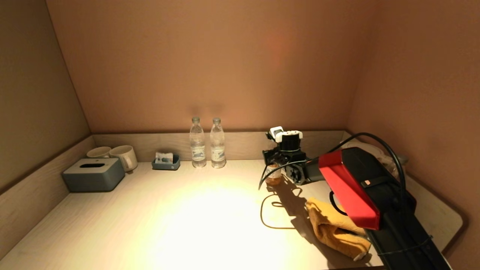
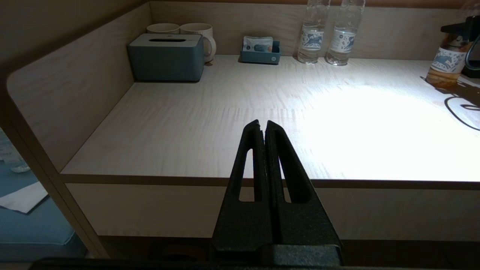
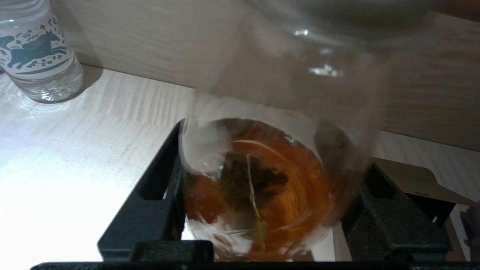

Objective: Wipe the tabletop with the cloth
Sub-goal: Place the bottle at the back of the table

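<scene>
A yellow cloth [image 1: 335, 228] lies crumpled on the pale wooden tabletop [image 1: 187, 217] at the front right, partly under my right arm. My right gripper [image 1: 273, 165] is at the back right, away from the cloth. Its fingers are shut around a clear bottle of amber liquid [image 1: 273, 177], which stands on the table. In the right wrist view the bottle [image 3: 262, 187] fills the gap between the jaws of the right gripper [image 3: 270, 150]. My left gripper [image 2: 261, 125] is shut and empty, parked just before the table's front edge.
Two water bottles [image 1: 197, 142] [image 1: 218, 142] stand at the back wall. A grey tissue box [image 1: 93, 174], two mugs [image 1: 125, 156] and a small tray of sachets [image 1: 166, 162] sit at the back left. A black cable [image 1: 270, 210] loops over the table by the cloth.
</scene>
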Motion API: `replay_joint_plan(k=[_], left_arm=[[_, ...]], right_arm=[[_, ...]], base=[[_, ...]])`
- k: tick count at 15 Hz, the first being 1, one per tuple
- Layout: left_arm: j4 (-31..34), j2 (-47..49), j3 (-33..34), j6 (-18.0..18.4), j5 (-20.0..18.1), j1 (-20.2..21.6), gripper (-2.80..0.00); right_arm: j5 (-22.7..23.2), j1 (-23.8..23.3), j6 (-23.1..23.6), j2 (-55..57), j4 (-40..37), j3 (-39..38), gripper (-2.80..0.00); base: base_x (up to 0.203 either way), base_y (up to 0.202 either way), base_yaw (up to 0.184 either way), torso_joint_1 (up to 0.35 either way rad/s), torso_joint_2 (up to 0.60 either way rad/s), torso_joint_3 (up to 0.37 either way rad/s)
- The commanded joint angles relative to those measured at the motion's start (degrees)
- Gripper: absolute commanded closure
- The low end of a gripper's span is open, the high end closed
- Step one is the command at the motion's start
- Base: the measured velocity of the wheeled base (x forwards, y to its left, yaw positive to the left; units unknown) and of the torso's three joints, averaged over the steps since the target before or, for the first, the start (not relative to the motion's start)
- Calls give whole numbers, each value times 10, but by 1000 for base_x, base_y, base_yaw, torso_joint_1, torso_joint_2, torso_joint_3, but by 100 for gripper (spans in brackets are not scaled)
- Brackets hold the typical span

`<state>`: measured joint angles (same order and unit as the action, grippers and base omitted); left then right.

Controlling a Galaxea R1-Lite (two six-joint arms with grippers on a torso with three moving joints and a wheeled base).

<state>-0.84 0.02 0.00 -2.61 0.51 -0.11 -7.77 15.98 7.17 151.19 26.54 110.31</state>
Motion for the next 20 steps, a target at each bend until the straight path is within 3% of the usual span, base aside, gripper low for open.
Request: replay_joint_plan(k=[1, 15, 16, 20], left_arm=[[0, 0, 0, 0, 0, 0, 0], [0, 0, 0, 0, 0, 0, 0], [0, 0, 0, 0, 0, 0, 0], [0, 0, 0, 0, 0, 0, 0]], right_arm=[[-1, 0, 1, 3, 4, 0, -280], [-8, -2, -2, -49, 24, -6, -280], [-8, -2, -2, -55, 24, -8, 0], [-10, -2, -4, -123, 24, -52, 0]], base=[[0, 0, 0, 0, 0, 0], [0, 0, 0, 0, 0, 0], [0, 0, 0, 0, 0, 0], [0, 0, 0, 0, 0, 0]])
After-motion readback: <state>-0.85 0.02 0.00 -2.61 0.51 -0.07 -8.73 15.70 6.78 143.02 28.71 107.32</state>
